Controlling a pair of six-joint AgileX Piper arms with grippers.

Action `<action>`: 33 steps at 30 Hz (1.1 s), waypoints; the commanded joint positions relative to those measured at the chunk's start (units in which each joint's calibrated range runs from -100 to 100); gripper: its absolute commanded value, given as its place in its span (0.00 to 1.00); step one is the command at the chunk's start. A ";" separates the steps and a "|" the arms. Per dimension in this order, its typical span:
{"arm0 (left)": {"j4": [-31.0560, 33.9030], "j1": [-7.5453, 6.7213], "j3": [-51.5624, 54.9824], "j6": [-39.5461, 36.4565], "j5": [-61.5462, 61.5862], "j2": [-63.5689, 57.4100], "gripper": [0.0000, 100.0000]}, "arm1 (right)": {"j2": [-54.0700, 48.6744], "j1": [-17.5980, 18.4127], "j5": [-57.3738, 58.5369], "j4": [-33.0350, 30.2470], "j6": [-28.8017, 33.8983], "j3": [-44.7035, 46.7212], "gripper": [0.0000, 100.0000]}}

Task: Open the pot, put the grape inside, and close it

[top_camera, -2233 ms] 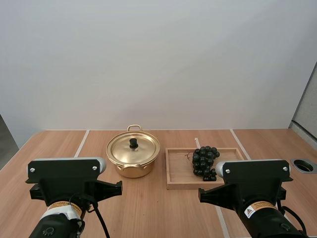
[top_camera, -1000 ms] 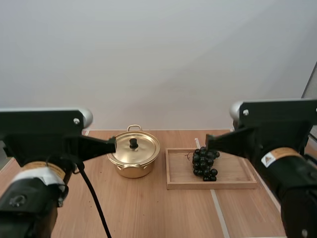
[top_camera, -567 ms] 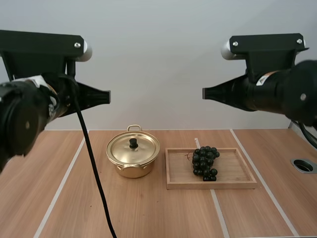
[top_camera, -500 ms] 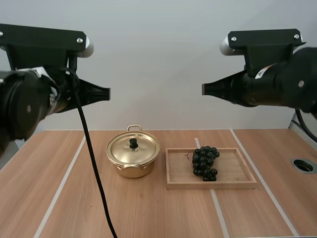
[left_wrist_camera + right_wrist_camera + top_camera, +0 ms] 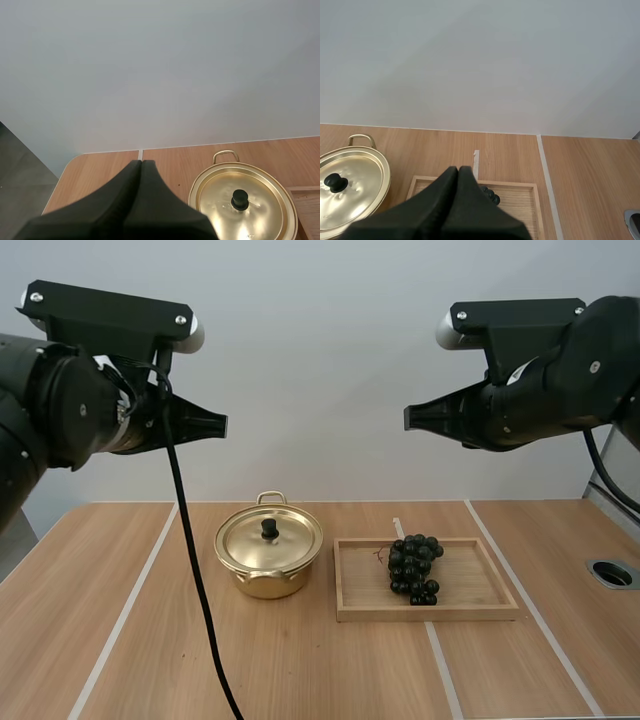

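A gold pot [image 5: 268, 558] stands on the table with its lid [image 5: 270, 537] on, a black knob [image 5: 269, 528] at the centre. To its right a dark bunch of grapes [image 5: 414, 568] lies in a wooden tray [image 5: 470, 608]. My left gripper [image 5: 222, 427] hangs high above the table's left side, shut, its fingers one dark wedge [image 5: 141, 167] beside the pot [image 5: 243, 200]. My right gripper [image 5: 408, 419] hangs high above the tray, also shut [image 5: 458, 172].
Pale seams run across the wooden table [image 5: 300, 660]. A round metal-rimmed hole [image 5: 613, 574] sits near the table's right edge. A plain wall rises behind the table.
Both arms have risen from low near the front edge to high above the table. Pot, lid, grapes and tray have stayed put.
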 commanded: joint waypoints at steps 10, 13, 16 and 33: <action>0.17 0.03 -0.56 11.37 -2.96 0.08 0.00 | -0.39 0.04 1.32 -1.47 -10.78 -0.63 0.00; 0.17 0.03 -0.56 14.78 -5.36 0.08 0.00 | -0.39 0.04 1.67 -1.47 -11.79 -0.63 0.00; -1.28 0.03 -0.56 14.46 -6.43 0.08 0.00 | -0.39 0.04 1.67 -1.47 -11.79 -0.63 0.00; -23.93 0.03 -0.56 38.34 -0.68 9.06 1.00 | -0.28 0.04 0.14 -2.63 -12.73 -0.63 1.00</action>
